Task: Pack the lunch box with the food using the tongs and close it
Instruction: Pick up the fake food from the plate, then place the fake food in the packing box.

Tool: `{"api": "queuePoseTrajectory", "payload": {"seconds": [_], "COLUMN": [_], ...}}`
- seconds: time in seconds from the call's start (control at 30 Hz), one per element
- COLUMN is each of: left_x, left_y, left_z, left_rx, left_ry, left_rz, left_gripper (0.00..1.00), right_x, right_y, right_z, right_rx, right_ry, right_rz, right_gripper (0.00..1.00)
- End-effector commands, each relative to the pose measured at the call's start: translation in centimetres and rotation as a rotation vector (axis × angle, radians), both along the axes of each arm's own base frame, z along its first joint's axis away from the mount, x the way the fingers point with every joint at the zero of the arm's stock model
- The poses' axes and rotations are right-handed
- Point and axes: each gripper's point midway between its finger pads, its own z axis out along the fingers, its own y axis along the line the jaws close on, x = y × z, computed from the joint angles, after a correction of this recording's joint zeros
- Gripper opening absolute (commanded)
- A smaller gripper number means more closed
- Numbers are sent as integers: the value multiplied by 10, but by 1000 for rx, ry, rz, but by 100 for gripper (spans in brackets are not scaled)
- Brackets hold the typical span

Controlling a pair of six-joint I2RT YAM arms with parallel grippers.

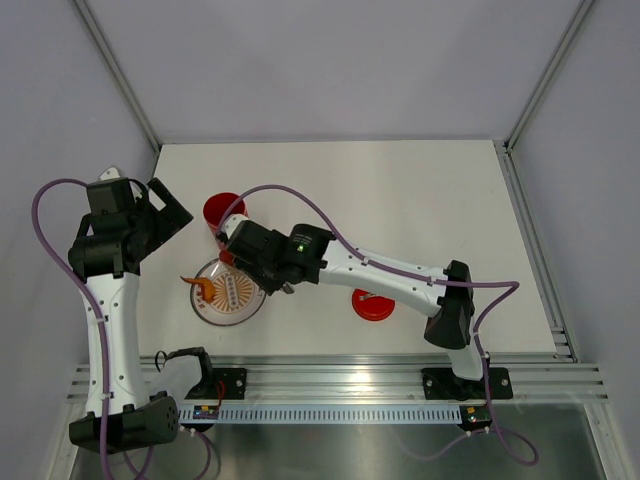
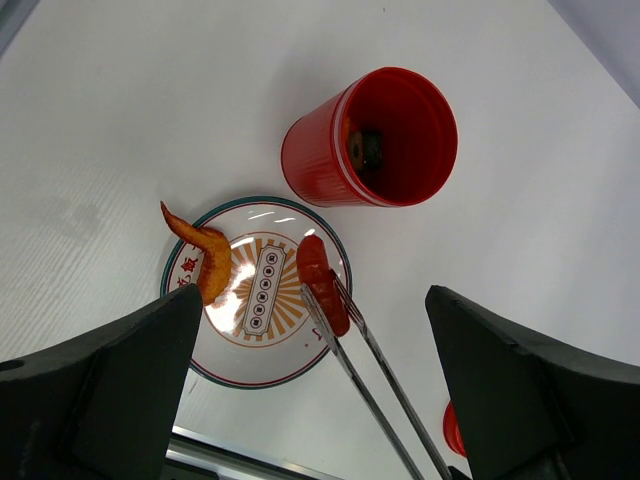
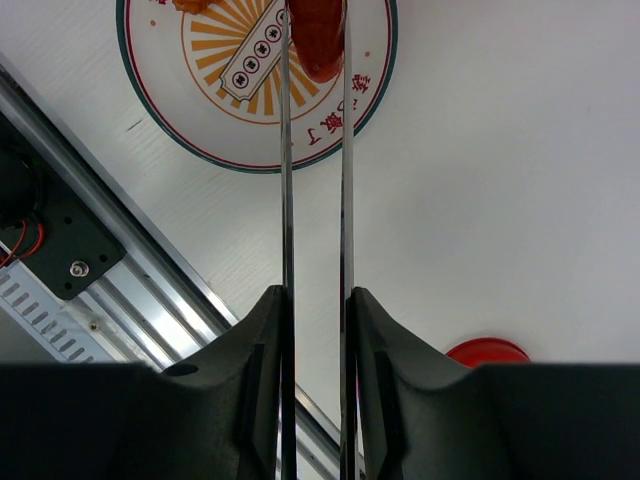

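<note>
The red lunch box (image 2: 375, 140) stands upright and open behind the plate, with a dark roll (image 2: 360, 150) inside. My right gripper (image 3: 316, 295) is shut on the silver tongs (image 3: 286, 200). The tongs' tips pinch a reddish sausage (image 2: 322, 280) over the clear plate (image 2: 200, 345). An orange shrimp-like piece (image 2: 205, 255) lies across the plate's left rim. The flat red lid (image 1: 373, 304) lies on the table to the right. My left gripper (image 2: 312, 290) hangs open to the left of the plate and holds nothing.
The right arm (image 1: 400, 275) stretches across the table from its base at the near right. A metal rail (image 1: 350, 380) runs along the near edge, just below the plate. White walls enclose the table at the back and sides.
</note>
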Motion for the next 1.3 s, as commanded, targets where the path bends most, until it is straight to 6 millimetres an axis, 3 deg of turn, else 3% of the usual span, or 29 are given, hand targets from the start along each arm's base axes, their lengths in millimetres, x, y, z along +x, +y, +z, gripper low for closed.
{"api": "queuePoseTrajectory", "payload": {"seconds": [0.0,0.23,0.43,0.53,0.87,0.9,0.97,1.0,1.03,1.1,1.27], "left_x": [5,4,4,4,2,2,1,1,1,1,2], "left_y": [3,3,3,3,4,4,4,4,4,4,3], "left_z": [20,21,20,19,18,19,19,18,18,18,20], "left_rx": [23,20,21,19,26,26,27,26,26,25,20], "left_ry": [-61,-63,-60,-57,-53,-54,-54,-51,-53,-50,-59], "left_rz": [2,3,4,3,4,6,6,8,7,7,4], "left_gripper": [99,99,99,99,99,99,99,99,99,99,99], "right_x": [22,49,71,84,116,118,123,123,125,124,119], "right_y": [3,1,6,10,32,31,33,30,32,31,34], "right_z": [86,125,141,139,115,101,107,83,89,70,46], "right_rx": [216,317,368,358,336,310,364,326,375,354,340], "right_ry": [-140,-201,-244,-286,-378,-378,-405,-394,-405,-387,-336], "right_rz": [-65,-125,-152,-169,-205,-213,-239,-237,-250,-249,-251], "right_gripper": [0,0,0,0,0,0,0,0,0,0,0]}}
